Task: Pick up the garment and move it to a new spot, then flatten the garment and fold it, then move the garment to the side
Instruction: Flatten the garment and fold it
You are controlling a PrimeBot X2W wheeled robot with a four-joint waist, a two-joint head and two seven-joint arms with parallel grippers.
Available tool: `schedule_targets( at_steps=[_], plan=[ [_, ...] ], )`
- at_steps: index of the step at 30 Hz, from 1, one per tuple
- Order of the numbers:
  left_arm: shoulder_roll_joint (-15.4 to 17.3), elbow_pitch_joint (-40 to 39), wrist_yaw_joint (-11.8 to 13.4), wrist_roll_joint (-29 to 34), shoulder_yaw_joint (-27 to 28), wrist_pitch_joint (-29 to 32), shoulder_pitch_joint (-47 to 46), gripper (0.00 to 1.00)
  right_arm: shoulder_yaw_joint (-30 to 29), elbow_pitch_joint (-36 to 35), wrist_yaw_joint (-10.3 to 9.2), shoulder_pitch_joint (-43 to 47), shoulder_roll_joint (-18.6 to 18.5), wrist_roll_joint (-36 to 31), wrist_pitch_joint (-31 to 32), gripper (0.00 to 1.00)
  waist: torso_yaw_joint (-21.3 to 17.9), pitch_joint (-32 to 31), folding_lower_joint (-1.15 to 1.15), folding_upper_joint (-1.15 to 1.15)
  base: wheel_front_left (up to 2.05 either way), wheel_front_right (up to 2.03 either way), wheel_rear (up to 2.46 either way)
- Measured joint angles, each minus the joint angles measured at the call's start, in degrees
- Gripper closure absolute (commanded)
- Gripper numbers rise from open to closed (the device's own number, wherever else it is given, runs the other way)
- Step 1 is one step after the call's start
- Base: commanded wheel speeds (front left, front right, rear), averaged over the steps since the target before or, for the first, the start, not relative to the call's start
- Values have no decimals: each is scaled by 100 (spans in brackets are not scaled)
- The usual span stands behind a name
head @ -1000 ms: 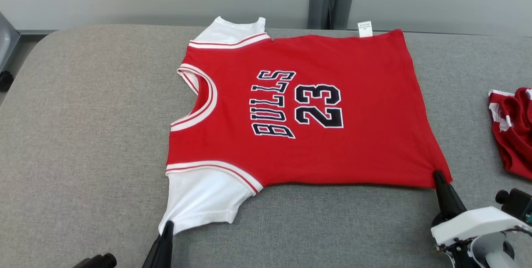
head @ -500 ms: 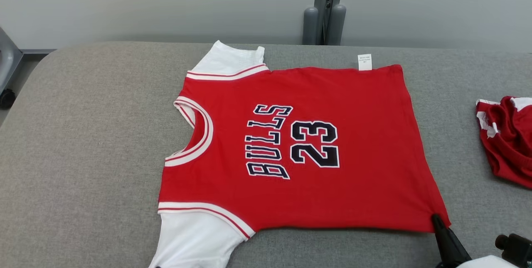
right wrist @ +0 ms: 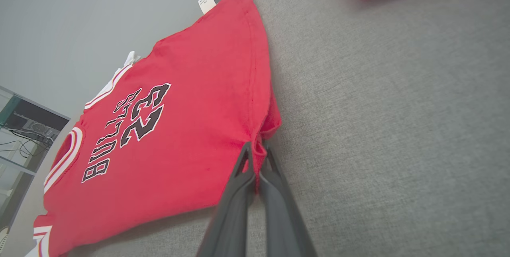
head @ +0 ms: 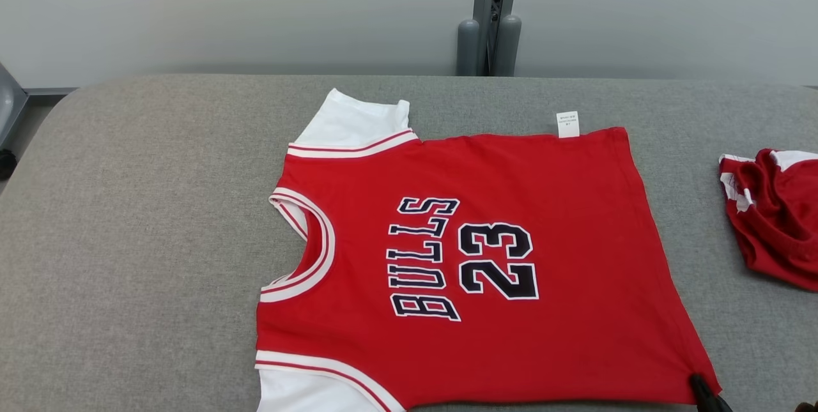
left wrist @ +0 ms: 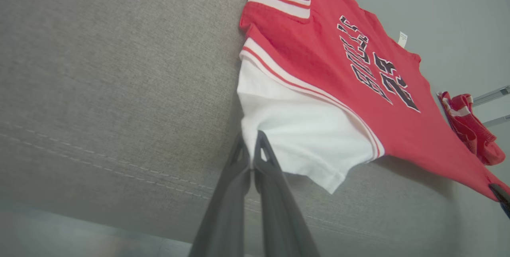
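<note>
Red-and-white basketball jersey (head: 575, 239), flat on grey fabric-covered table (head: 128, 207). Clamped at white sleeve (left wrist: 303, 129) by left gripper (left wrist: 250, 142), at hem corner (right wrist: 271, 123) by right gripper (right wrist: 256, 149). Lift both evenly, keeping near edge taut.

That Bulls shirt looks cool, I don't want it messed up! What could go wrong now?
The left claw pinches only the tip of the white sleeve, and the right claw pinches only a hem corner of the Bulls jersey, so either could slip out. The jersey lies mostly on the grey table, so pulling might drag wrinkles in.
</note>
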Motion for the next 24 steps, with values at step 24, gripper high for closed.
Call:
schedule_targets(
  at_steps=[24],
  plan=[
    [-649, -181, -388, -928, 92, 344, -694, 100, 89, 745, -1, -471, 9, 575, 346, 100, 95, -595, 0, 0, 0, 0, 0]
  ],
)
